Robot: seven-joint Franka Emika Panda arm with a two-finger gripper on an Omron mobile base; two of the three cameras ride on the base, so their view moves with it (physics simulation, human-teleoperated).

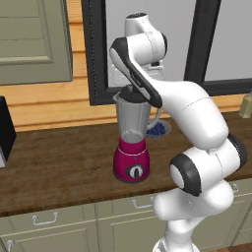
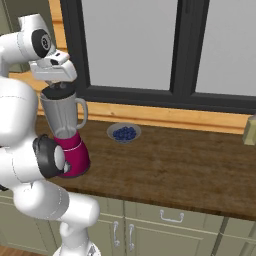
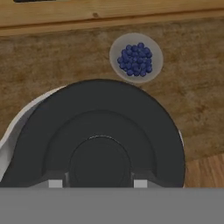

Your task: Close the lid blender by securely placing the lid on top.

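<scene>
The blender (image 1: 131,156) (image 2: 74,150) stands on the wooden counter, with a magenta base, a dark dial and a clear grey jar with a handle. The dark round lid (image 3: 100,131) (image 2: 60,92) sits at the jar's mouth, with the jar's pale rim showing around its left side in the hand view. My gripper (image 3: 97,183) (image 2: 59,83) is straight above the jar, its two fingertips (image 3: 55,183) on either side of the lid's raised centre knob, shut on it. In the left base view my own forearm covers part of the hand and the right part of the lid.
A small bowl of blueberries (image 1: 157,129) (image 2: 124,133) (image 3: 136,58) sits just behind and right of the blender. A black appliance (image 1: 5,130) stands at the far left of the counter, a pale object (image 2: 249,130) at the far right. A dark-framed window runs along the back wall.
</scene>
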